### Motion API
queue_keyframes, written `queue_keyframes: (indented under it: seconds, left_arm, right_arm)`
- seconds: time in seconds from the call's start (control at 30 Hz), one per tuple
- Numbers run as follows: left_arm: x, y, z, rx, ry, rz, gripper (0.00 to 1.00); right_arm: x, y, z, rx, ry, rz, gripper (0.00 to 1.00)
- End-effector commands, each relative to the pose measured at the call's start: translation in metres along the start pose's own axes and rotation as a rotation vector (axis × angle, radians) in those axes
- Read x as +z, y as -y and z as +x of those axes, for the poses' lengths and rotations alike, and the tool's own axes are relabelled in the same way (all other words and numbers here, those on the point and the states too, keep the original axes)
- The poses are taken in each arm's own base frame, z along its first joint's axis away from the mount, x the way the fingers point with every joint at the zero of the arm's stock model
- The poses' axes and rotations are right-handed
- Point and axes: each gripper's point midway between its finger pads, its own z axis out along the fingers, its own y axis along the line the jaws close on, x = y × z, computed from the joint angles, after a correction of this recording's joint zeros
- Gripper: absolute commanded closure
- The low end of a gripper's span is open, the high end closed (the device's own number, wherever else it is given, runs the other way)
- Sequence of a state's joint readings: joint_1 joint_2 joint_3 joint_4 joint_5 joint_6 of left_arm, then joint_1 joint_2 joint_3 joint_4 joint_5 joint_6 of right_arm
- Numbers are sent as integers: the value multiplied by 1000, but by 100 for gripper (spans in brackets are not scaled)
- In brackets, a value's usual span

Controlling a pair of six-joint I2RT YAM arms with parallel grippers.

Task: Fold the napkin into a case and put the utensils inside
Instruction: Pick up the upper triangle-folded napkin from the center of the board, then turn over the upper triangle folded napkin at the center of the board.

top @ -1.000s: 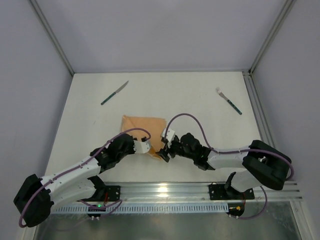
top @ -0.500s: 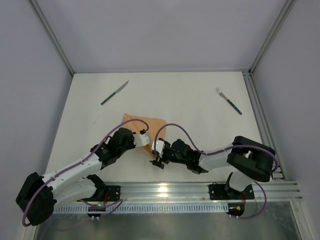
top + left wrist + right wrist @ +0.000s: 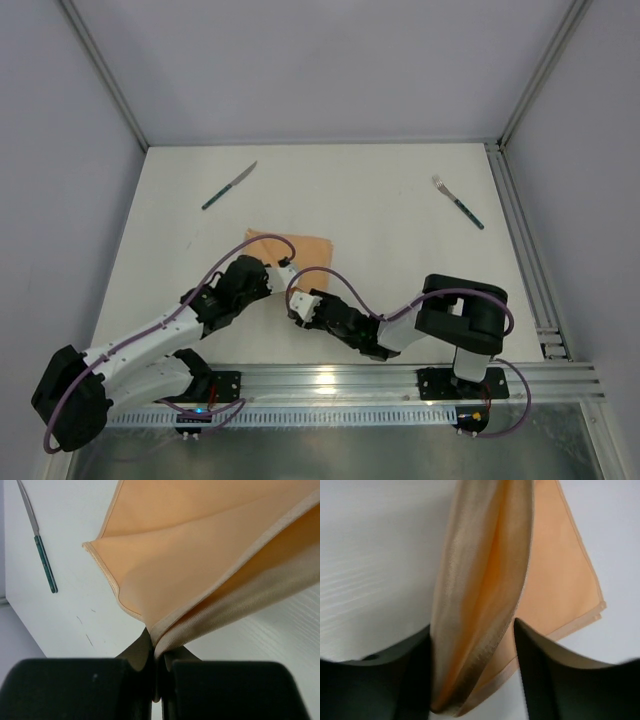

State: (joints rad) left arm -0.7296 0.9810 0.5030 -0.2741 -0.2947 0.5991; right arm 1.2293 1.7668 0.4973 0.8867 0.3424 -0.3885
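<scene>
- A white table (image 3: 380, 200) with a matte, faintly grained top fills the middle of the overhead view.
- A pale grey back wall (image 3: 320, 60) stands at the table's far edge.
- A left wall (image 3: 50, 200) and a right wall (image 3: 595, 200), also grey, close the table's sides.
- A left post (image 3: 105, 75) and a right post (image 3: 540, 70), both aluminium, rise from the table's far corners.
- Aluminium side tracks (image 3: 522, 250) run along the table's right edge.
- A broad aluminium rail (image 3: 330, 378) lies along the table's near edge.
- A white slotted strip (image 3: 340, 413) runs just past the rail, with a small blue light (image 3: 210, 409) on its left part.
- Short dark scratches (image 3: 85, 632) mark the table top.
</scene>
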Motion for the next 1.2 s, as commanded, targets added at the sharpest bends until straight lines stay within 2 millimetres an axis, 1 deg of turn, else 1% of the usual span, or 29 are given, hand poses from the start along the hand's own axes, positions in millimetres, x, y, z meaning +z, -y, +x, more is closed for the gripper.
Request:
queue_keyframes:
  seconds: [0.0,0.03,0.1,0.2,0.27,0.33,0.37,0.4,0.47,0.53,0.57,0.63,0.67,0.73,0.77,0.8,0.83,0.87,0.9,0.93,0.97,1.0,1.03,1.07,1.1,1.13,1.17]
  left_arm:
    - [-7,-13,-15,-48,49,-27,100]
    - [-7,-13,-14,-48,47,-29,100]
    - [-7,-11,-12,-47,42,-28,100]
    - [-8,-11,-9,-42,35,-32,100]
    - [-9,-13,-6,-32,25,-43,100]
    - [-11,-20,-9,-10,24,-57,100]
    - [-13,-21,-8,3,15,-56,100]
    - [-14,-24,-8,21,5,-62,100]
    - [-19,-33,-11,33,0,-72,100]
    - [-21,-41,-11,41,-11,-87,100]
    - [-23,-45,-11,39,-15,-94,100]
    - [-27,-51,-12,33,-21,-110,100]
    - [-29,-56,-14,28,-17,-123,100]
    - [-35,-64,-12,19,-32,-152,100]
    - [-39,-71,-13,10,-33,-171,100]
    - [-42,-76,-13,4,-41,-187,100]
    - [-45,-80,-13,-1,-43,-198,100]
    - [-47,-85,-10,-10,-54,-212,100]
    - [-51,-91,-10,-15,-58,-226,100]
    - [-53,-96,-7,-7,-71,-237,100]
    - [-55,-102,-3,-12,-88,-253,100]
    - [-57,-108,-2,-12,-93,-266,100]
    - [-60,-117,2,-11,-111,-287,100]
    - [-62,-122,3,-14,-114,-300,100]
    - [-67,-131,2,-23,-113,-319,100]
    - [-70,-137,5,-26,-125,-335,100]
    - [-74,-146,10,-25,-148,-358,100]
  right_arm:
    - [3,16,17,-21,-78,118,53]
    - [3,17,22,-23,-100,128,59]
    - [3,16,24,-12,-115,126,71]
    - [1,14,24,-14,-126,103,77]
    - [-3,15,19,-17,-129,89,79]
    - [-4,15,10,-6,-118,70,83]
    - [-8,17,4,-2,-118,59,84]
    - [-8,15,-4,5,-105,35,85]
    - [-11,14,-15,22,-103,5,90]
    - [-15,10,-19,35,-108,-33,96]
    - [-17,13,-29,49,-84,-34,96]
    - [-21,9,-34,55,-80,-71,96]
    - [-19,10,-47,65,-61,-83,96]
    - [-18,6,-64,72,-58,-138,96]
    - [-17,5,-70,77,-57,-160,96]
    - [-18,-2,-66,77,-92,-206,96]
    - [-14,2,-85,96,-70,-212,96]
    - [-13,2,-91,124,-71,-224,96]
    - [-14,2,-91,136,-88,-234,96]
    - [-12,4,-107,156,-58,-245,96]
    - [-12,6,-115,192,-48,-252,96]
    - [-12,3,-117,207,-59,-271,96]
    - [-10,6,-133,228,-34,-289,96]
    - [-10,5,-137,256,-49,-301,96]
    - [-5,3,-138,269,-61,-308,96]
    - [-1,9,-156,290,-33,-300,96]
    - [-2,-1,-167,310,-11,-361,96]
